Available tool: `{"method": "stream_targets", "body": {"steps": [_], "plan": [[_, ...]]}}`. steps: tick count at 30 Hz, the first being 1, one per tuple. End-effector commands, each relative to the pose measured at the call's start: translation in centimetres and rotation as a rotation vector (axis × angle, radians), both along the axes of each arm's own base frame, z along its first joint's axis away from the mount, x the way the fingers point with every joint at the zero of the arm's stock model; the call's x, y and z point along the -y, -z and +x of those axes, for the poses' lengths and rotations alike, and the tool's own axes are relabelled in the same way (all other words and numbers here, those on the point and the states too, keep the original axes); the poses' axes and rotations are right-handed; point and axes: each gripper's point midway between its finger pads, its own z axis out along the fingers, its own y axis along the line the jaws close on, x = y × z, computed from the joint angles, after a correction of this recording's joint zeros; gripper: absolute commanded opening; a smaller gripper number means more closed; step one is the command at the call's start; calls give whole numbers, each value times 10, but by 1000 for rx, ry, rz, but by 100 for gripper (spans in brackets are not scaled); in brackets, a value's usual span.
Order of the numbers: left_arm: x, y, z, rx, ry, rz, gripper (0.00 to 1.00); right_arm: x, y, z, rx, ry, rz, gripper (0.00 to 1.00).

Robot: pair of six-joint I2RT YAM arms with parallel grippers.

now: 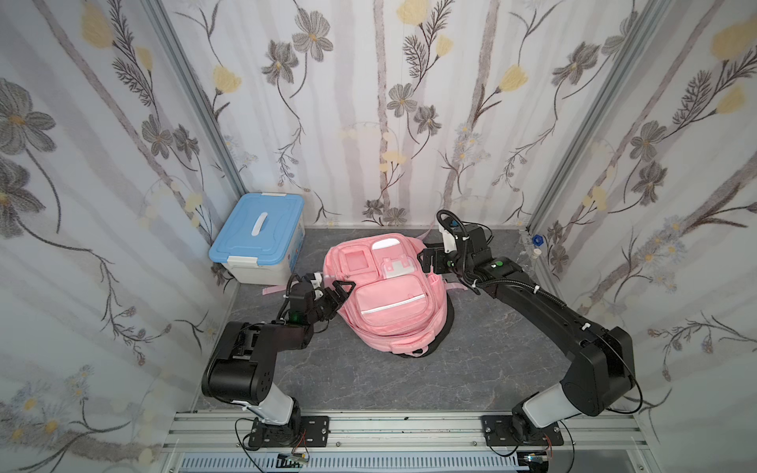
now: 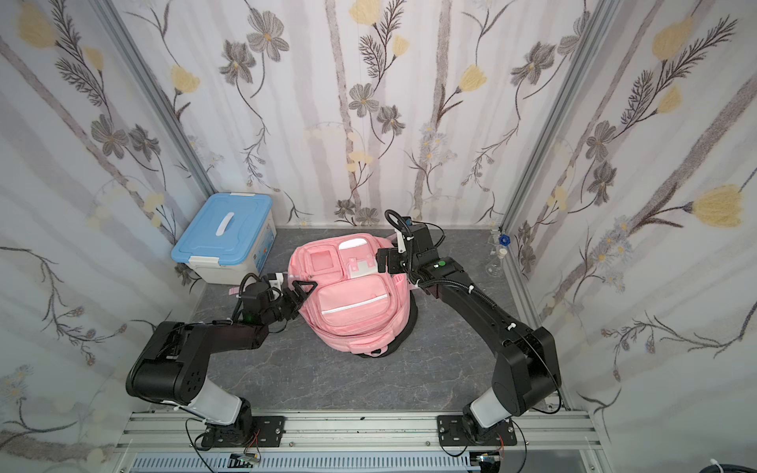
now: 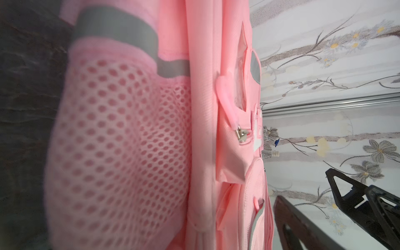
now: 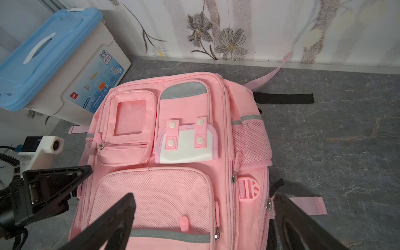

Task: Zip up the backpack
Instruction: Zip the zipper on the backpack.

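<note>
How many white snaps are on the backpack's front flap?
4. Two snaps on the pink strap beside the window pocket; two on the other strap. None look hidden.

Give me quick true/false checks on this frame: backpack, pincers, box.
1. The backpack lies front-up on the tabletop. True.
2. The left pincer and right pincer are both open. True.
3. The storage box stands in the back corner on the left arm's side. True.
4. The storage box has no lid. False: its blue lid is on.
5. The left pincer grips a zipper pull. False: it holds nothing.
6. The right pincer is over the storage box. False: it hovers at the backpack's far right edge.
</note>
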Motion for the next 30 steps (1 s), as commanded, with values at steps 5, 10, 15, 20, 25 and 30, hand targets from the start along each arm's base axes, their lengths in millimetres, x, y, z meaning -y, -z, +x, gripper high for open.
{"method": "stream_targets", "body": {"steps": [5, 10, 15, 20, 25, 30], "plan": [[0, 12, 1, 23, 17, 58, 100, 3, -3, 4, 10, 17, 17, 100], [3, 15, 2, 32, 40, 52, 84, 2, -3, 4, 7, 15, 22, 100], [10, 19, 6, 53, 70, 11, 60, 2, -2, 4, 3, 14, 25, 100], [16, 20, 8, 77, 94, -37, 23, 0, -1, 4, 1, 4, 26, 100], [16, 17, 4, 92, 92, -38, 0, -8, 2, 9, -29, -24, 13, 100], [18, 4, -3, 115, 104, -14, 0, -44, 9, 17, -56, -97, -76, 100]]}}
